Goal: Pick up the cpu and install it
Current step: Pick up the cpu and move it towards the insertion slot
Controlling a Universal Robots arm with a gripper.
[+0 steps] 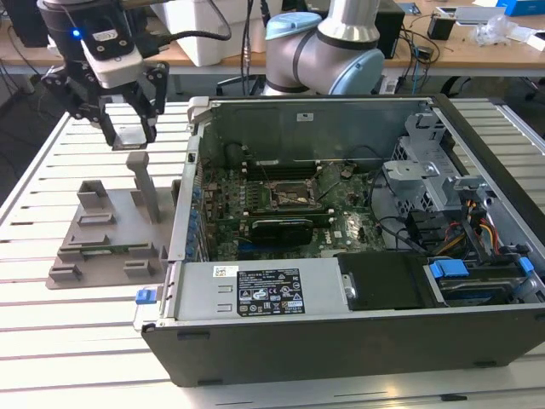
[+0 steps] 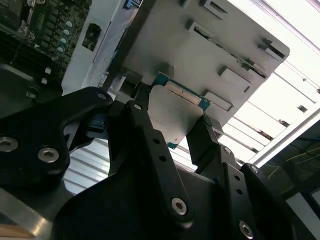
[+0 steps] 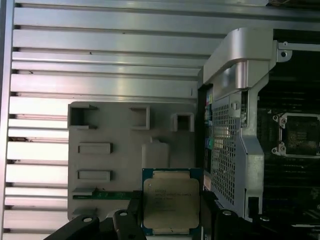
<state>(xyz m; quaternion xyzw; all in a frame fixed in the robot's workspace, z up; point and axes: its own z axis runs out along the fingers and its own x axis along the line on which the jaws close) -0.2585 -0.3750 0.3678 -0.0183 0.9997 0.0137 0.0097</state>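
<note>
The cpu [image 1: 133,137] is a thin square chip with a silvery-grey top, clamped between the black fingers of my gripper [image 1: 132,135]. It hangs in the air above the grey plastic holder [image 1: 102,247] at the exterior view's left, just over the holder's upright post [image 1: 143,183]. In both wrist views the cpu [image 3: 171,199] [image 2: 176,114] sits between the jaws, which press on two opposite edges. The motherboard's black-framed socket [image 1: 294,198] lies inside the open computer case, well to the exterior view's right of the gripper.
The open case [image 1: 358,256] has a raised metal side wall [image 1: 192,170] between the holder and the motherboard. A long black expansion card [image 1: 277,228] sits in front of the socket. Cables and drive bays [image 1: 460,221] fill the case's right. Slatted table [image 1: 77,341] all round.
</note>
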